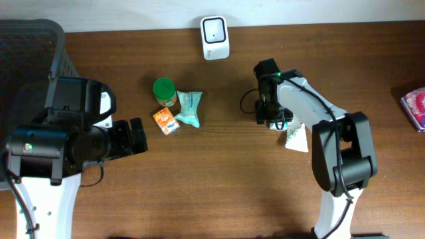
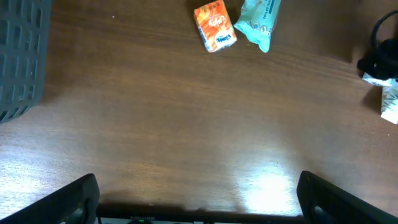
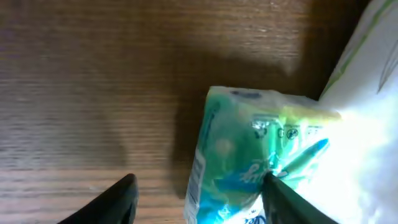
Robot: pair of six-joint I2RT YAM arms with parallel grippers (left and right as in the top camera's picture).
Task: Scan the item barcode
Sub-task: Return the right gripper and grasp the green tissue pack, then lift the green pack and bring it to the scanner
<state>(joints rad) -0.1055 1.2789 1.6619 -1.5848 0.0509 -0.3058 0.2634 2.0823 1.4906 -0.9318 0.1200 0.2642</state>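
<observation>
While the overhead view shows the white scanner [image 1: 215, 28] at the far edge of the tabletop [image 1: 219, 192], the left jaws stand wide over bare wood, near an orange box [image 1: 166, 121], a teal pouch [image 1: 188, 108] and a green-lidded jar [image 1: 164, 91]. The right jaws hang right of centre, beside a white packet [image 1: 297, 137]. A pink pack [image 1: 415, 107] sits at the right edge and a dark basket [image 1: 26, 46] at the left.

From the left wrist, the 2 fingers [image 2: 74, 199] are spread wide with nothing between them.

From the right wrist, the green carton [image 3: 242, 155] lies on the tabletop just beside the white packet. The right jaws are partly open astride it, 1 finger [image 3: 292, 199] over its right side and the other clear of its left edge.
</observation>
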